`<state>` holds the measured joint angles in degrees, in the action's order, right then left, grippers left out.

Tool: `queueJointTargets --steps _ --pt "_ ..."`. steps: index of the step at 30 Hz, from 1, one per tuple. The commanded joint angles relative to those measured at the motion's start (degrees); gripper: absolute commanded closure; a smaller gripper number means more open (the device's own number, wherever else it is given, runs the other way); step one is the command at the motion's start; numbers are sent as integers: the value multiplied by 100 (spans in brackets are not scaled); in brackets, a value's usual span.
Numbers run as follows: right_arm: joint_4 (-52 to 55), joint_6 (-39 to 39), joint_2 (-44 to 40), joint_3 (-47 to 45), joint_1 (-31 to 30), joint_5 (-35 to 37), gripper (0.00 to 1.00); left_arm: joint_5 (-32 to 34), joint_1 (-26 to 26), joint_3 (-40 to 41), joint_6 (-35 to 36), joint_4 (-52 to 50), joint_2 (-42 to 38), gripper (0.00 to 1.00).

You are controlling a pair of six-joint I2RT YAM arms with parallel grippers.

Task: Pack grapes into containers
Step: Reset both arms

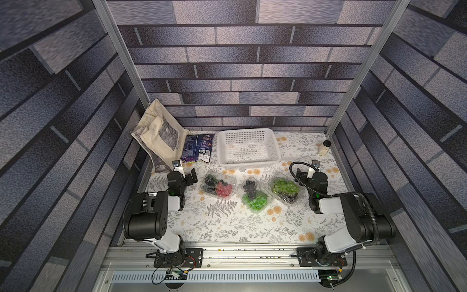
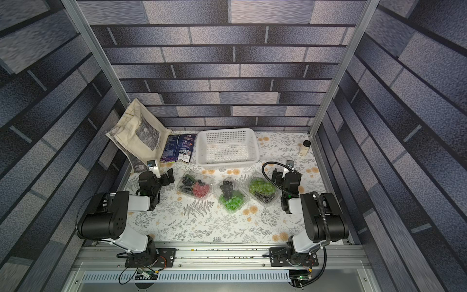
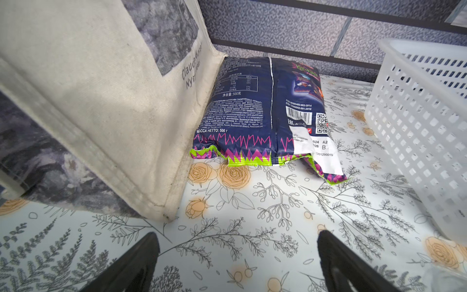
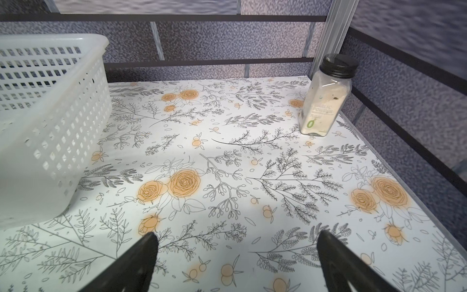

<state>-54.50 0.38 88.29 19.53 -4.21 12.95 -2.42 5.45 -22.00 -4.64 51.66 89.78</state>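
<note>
Top views, A: the grapes (image 1: 223, 189) are all lying inside the three containers (image 1: 254, 196), which are sitting in a row on the floral cloth (image 1: 227, 227). No loose bunches are showing.

B: So packing is looking finished, or nearly. Are they shut?

A: Cannot tell whether they are snapped shut. If not, the next move is calling for pressing each one closed without crushing fruit.

B: Pincers?

A: Left gripper (image 3: 236, 242) and right gripper (image 4: 236, 242) are both gaping wide, holding nothing, hovering off the row's two ends.

B: Clutter?

A: White basket (image 1: 246, 132) is standing empty behind the row. Tote bag (image 1: 159, 136), snack packet (image 1: 198, 148) and spice jar (image 4: 326, 96) are sitting along the back. Nothing is blocking the containers.
</note>
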Motion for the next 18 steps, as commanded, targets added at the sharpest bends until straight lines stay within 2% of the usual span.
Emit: queueJointTargets --steps 1,18 --pt "-266 75 28 -74 14 170 0 -15 -23 -115 157 -76 -13 0" --pt "-105 51 39 19 8 127 0 34 -44 -104 170 -67 -13 0"
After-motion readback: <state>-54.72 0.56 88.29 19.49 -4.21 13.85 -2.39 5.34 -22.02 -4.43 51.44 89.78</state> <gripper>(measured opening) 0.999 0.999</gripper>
